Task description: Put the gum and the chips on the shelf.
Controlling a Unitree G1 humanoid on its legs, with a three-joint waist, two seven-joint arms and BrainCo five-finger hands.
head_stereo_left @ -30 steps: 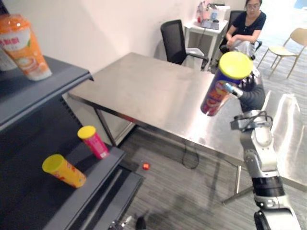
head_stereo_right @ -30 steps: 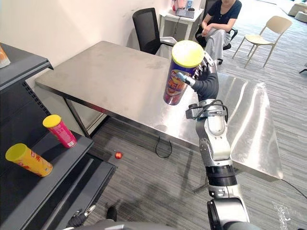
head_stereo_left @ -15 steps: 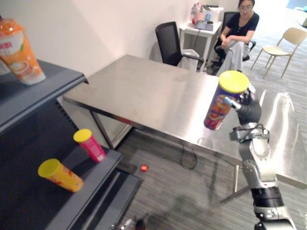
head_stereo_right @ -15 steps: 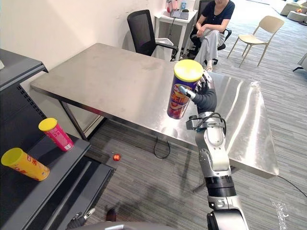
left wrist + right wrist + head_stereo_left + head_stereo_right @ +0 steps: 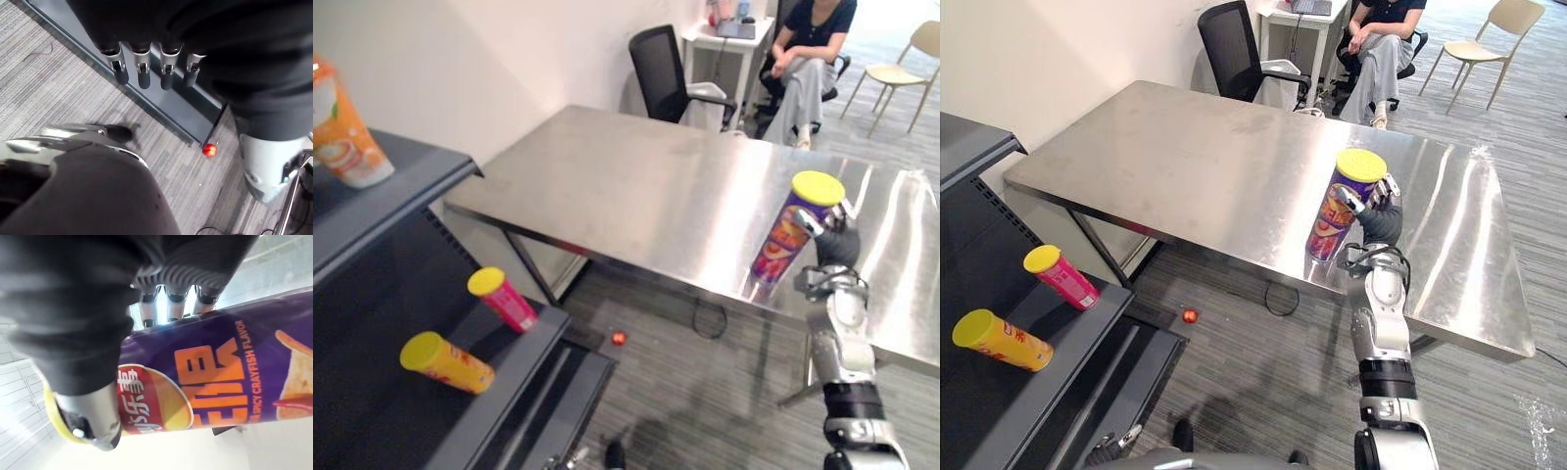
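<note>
A steel surface [image 5: 1195,147] is being shown mid-frame, grey striped floor [image 5: 1263,392] below it, a white wall [image 5: 1067,49] upper left, a black chair [image 5: 1231,34] at the top.

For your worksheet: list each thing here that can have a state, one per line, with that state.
purple chips can: tilted, lid on, held
right hand: shut on the can
left hand: open, empty
pink can: standing on the shelf, lidded
yellow can: standing on the shelf, lidded
black office chair: unoccupied
</note>
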